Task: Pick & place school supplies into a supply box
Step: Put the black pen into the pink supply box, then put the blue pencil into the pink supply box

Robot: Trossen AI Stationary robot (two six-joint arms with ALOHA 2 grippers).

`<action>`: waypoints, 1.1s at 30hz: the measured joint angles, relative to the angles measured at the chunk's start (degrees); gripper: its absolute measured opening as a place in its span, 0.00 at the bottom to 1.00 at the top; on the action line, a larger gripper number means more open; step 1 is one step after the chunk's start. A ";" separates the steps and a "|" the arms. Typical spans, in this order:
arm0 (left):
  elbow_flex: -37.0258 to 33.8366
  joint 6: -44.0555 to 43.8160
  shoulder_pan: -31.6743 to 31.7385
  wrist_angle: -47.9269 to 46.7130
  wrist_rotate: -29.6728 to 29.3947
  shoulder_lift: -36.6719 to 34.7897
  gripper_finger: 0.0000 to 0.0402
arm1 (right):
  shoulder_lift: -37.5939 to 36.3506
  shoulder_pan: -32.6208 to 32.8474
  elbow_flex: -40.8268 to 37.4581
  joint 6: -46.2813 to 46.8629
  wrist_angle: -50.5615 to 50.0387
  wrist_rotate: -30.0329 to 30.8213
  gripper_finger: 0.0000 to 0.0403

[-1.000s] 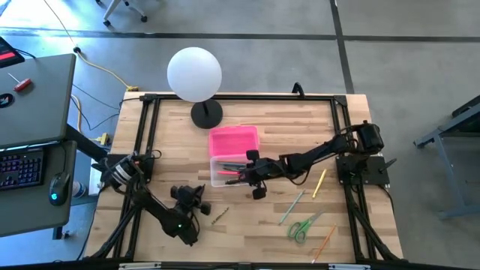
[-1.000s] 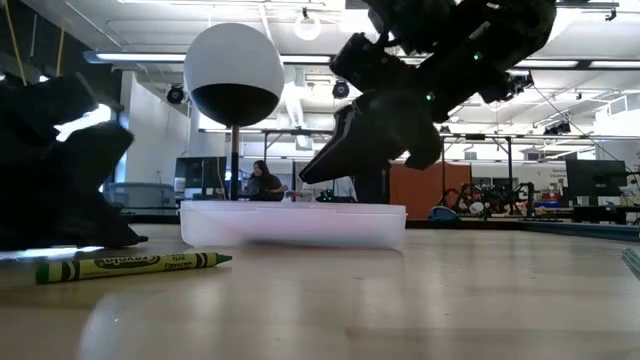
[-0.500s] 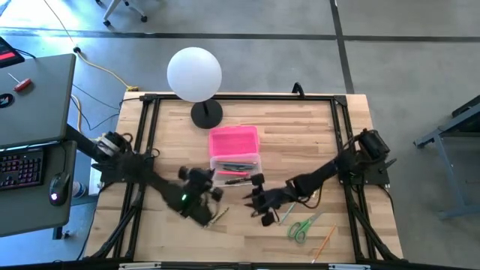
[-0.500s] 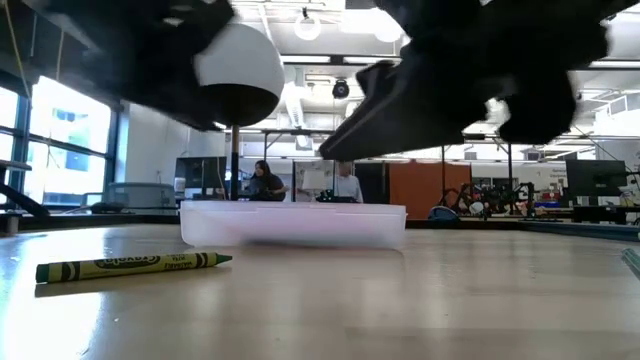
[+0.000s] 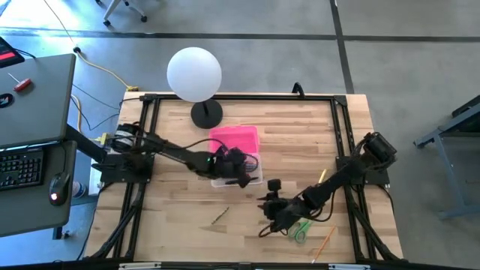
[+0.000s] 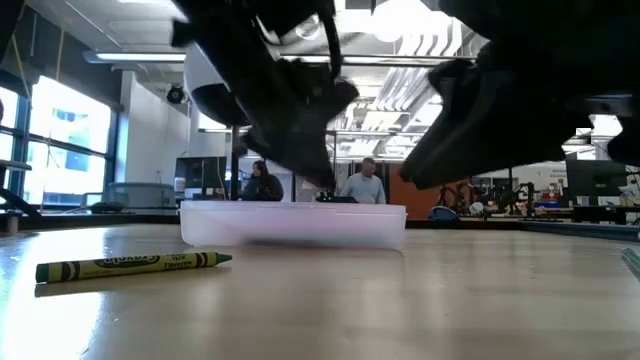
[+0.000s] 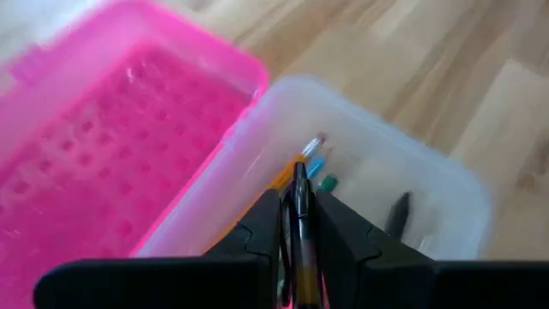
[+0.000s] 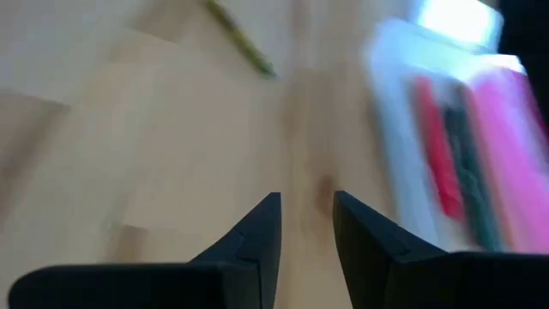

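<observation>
The supply box (image 5: 236, 171), a clear plastic tray with its bright pink lid (image 5: 233, 140) lying open beside it, sits near the middle of the wooden worktop (image 5: 247, 120), in front of a white globe lamp (image 5: 194, 73). The left claw (image 5: 237, 169) hangs over the tray, its fingers (image 7: 257, 233) closed narrowly on a dark pen (image 7: 301, 225) pointing down at the pencils already inside. The right claw (image 5: 274, 209) hovers low over the bare wood toward the near right, fingers (image 8: 257, 232) slightly apart and empty, just beside the green-handled scissors (image 5: 302, 227). An orange pencil (image 5: 324, 241) and a yellow pencil (image 5: 319, 182) lie close by; a green crayon (image 6: 133, 264) rests on the near left.
</observation>
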 joint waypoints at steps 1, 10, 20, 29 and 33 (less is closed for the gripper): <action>-0.02 0.00 0.78 0.00 0.98 0.70 0.22 | -0.26 0.37 -0.02 2.11 -0.88 2.35 0.22; -0.02 0.08 2.34 3.47 3.24 2.56 0.33 | -0.94 3.65 0.02 22.74 -7.23 24.83 0.22; -0.02 7.12 2.36 3.71 3.01 2.54 0.47 | -0.94 6.33 0.00 29.39 -24.96 12.37 0.22; 0.07 13.43 2.36 10.73 3.01 2.21 0.42 | -0.92 9.65 0.00 2.12 -23.61 -1.29 0.22; 0.07 15.29 2.36 12.42 3.10 2.20 0.40 | -1.69 10.01 -0.02 -0.91 -22.58 -4.22 0.22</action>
